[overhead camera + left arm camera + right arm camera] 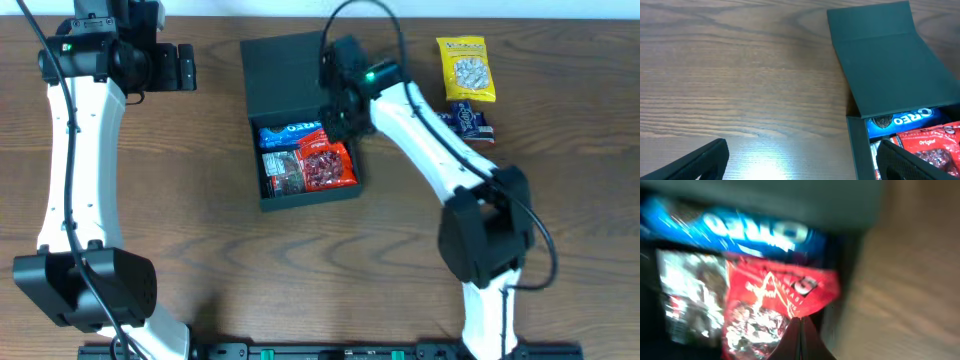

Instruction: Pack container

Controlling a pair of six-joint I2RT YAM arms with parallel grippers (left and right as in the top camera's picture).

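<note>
Overhead view: wooden table [200,220] with one arm at each side.
Container [305,201]: dark, sits mid-table and nearer the far edge, with its flap lid [285,72] laid back open toward that edge.
Inside: a blue cookie packet [290,132] lies along the hinge side, a silver packet [283,172] by the left wall, a red packet [330,165] by the right wall.
Left gripper [188,67]: fingers spread wide, holding nothing, near the far left corner, apart from the Container.
Right gripper [336,122]: fingers pressed together with nothing between them, tips over the red packet; whether they touch it cannot be told.
Outside: a yellow packet [466,68] and a small blue packet [470,120] lie near each other toward the far right corner.
</note>
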